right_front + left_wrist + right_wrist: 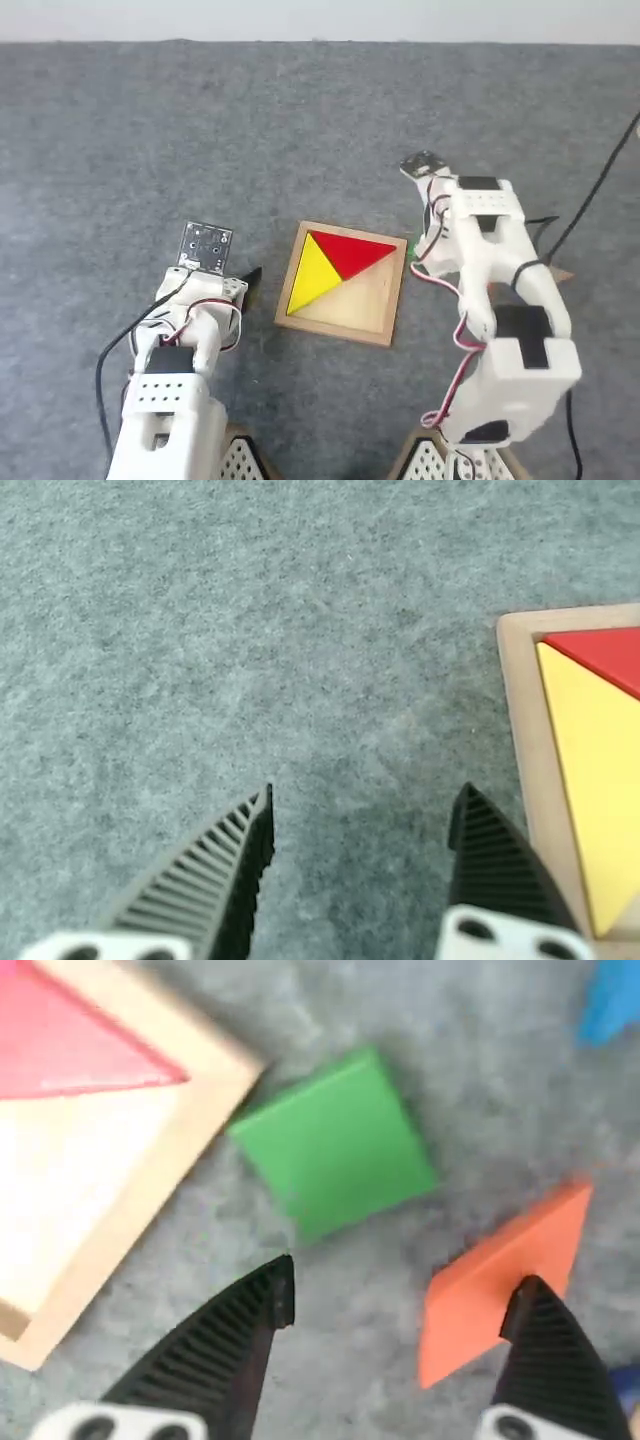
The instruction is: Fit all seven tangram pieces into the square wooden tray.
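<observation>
The square wooden tray (385, 327) lies mid-table holding a red triangle (350, 251) and a yellow triangle (312, 273). My left gripper (365, 825) hovers open over bare carpet just beside the tray's rim (525, 750), nothing between its fingers. My right gripper (400, 1305) is open by the tray's right corner (215, 1085). A green square piece (335, 1155) lies on the carpet just beyond its fingers, and an orange piece (500, 1270) sits against one fingertip (535, 1310). A blue piece (612, 1000) lies farther off. A sliver of green (411, 247) peeks out by the right arm in the high view.
Grey carpet covers the table. The right arm's body (500, 300) hides the loose pieces on the tray's right side in the high view. An orange tip (562, 273) shows past that arm. A black cable (595, 190) trails at the far right.
</observation>
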Available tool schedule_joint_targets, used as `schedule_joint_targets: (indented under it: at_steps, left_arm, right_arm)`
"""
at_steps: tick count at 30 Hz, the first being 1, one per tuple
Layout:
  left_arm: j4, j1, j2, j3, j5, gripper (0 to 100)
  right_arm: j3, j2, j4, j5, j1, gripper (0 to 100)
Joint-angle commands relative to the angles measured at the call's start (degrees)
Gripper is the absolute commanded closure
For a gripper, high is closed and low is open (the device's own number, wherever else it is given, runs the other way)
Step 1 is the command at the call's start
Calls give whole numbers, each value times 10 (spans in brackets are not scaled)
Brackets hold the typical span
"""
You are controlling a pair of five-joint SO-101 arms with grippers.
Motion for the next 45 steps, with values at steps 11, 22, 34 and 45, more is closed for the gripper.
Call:
schedule_joint_targets:
  at_steps: [11, 22, 34, 45]
  left_arm:
    - [-13, 2, -11, -4, -5, 720]
    - [-13, 2, -11, -4, -5, 720]
    - [-13, 2, -11, -4, -5, 720]
    - [-13, 2, -11, -4, -5, 720]
  right_arm:
    - [92, -106, -40, 6, -15, 674]
    - [139, -102, -29, 82, -101, 674]
    - [135, -140, -42, 88, -26, 674]
    - [-12, -46, -60, 62, 107, 674]
